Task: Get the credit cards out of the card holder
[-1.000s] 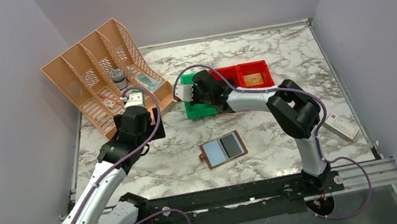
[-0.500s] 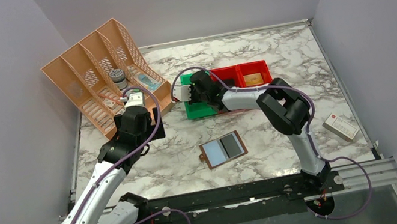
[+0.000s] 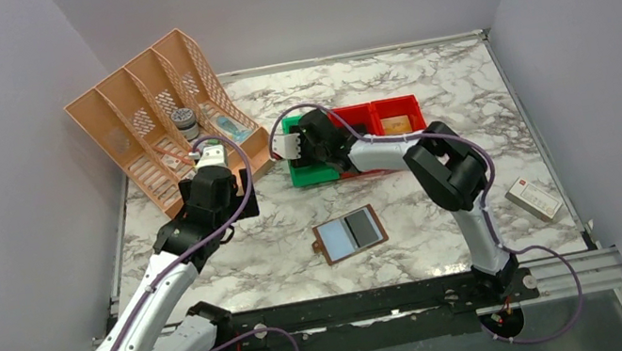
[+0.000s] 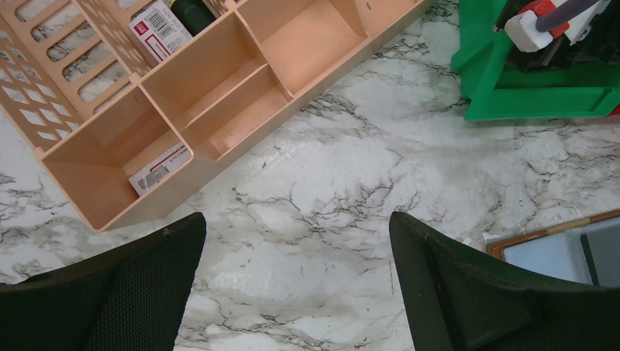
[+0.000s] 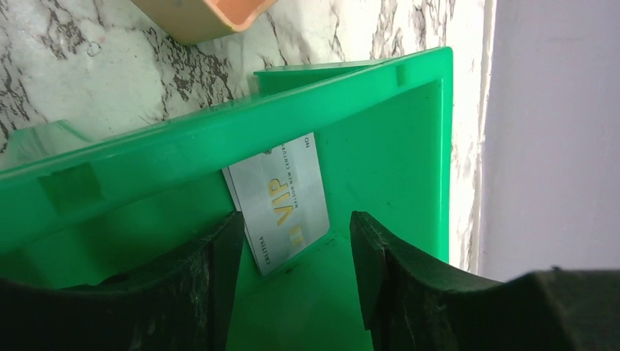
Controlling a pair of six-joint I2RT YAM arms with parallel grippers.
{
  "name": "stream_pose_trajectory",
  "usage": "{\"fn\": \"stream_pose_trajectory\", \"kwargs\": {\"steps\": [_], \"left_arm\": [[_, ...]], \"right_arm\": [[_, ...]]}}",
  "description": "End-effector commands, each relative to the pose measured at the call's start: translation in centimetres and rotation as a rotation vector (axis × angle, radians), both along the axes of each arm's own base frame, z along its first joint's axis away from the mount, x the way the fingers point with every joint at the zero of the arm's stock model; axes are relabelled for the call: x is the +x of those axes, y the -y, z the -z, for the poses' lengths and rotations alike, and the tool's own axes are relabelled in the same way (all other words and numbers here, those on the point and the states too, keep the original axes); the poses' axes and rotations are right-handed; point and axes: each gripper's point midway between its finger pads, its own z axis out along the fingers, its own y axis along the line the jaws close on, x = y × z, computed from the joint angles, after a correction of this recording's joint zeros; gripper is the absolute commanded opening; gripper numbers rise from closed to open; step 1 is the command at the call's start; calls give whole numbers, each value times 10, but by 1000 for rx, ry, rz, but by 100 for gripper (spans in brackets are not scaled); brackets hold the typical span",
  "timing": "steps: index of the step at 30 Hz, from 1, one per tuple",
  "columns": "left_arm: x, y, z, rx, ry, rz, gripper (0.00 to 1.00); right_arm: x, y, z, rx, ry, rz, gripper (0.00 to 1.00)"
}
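Note:
The brown card holder lies open on the marble, showing a pale grey-blue panel and a darker one; its corner also shows in the left wrist view. My right gripper reaches down into the green bin. In the right wrist view its jaws stand open. A pale credit card printed "VIP" leans against the green bin's wall just beyond the left finger, free of both pads. My left gripper hovers open over bare marble, holding nothing.
An orange desk organizer with small packets stands at the back left, near the left gripper. Two red bins adjoin the green one. A white-and-red small box lies at the right edge. Walls enclose the table.
My right gripper has gone from shut to open inside the green bin, and the card now rests free against the wall. The right elbow has shifted left. The left arm is unchanged.

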Motion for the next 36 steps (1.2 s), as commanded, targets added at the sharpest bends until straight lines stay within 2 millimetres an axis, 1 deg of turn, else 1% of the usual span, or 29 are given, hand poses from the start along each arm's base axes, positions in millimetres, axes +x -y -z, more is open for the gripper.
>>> {"fn": "stream_pose_trajectory", "kwargs": {"steps": [1, 5, 9, 11, 13, 16, 20, 23, 26, 28, 31, 36], "left_arm": [[1, -1, 0, 6, 0, 6, 99], [1, 0, 1, 7, -2, 7, 99], [1, -1, 1, 5, -1, 5, 99], [1, -1, 1, 6, -1, 4, 99], [1, -1, 1, 6, -1, 5, 99], [1, 0, 0, 4, -1, 4, 99], [2, 1, 2, 4, -6, 7, 99], [2, 2, 3, 5, -13, 12, 99], [1, 2, 5, 5, -19, 15, 99], [2, 2, 5, 5, -18, 14, 99], [1, 3, 5, 5, -21, 16, 99], [1, 2, 4, 4, -17, 15, 99]], "right_arm": [[-1, -6, -31, 114, 1, 15, 56], [-5, -14, -53, 255, -22, 36, 56], [-12, -19, -77, 430, -69, 94, 55], [-21, -20, -84, 544, -124, 125, 49], [-29, -25, -89, 659, -187, 162, 40], [-35, -28, -83, 759, -335, 291, 27], [-39, -30, -61, 797, -514, 499, 20], [-39, -30, -50, 822, -555, 572, 13], [-39, -28, -39, 805, -584, 630, 8], [-41, -28, -33, 799, -611, 656, 2], [-42, -28, -23, 785, -638, 697, 1], [-37, -30, -5, 762, -656, 751, 1]]}}
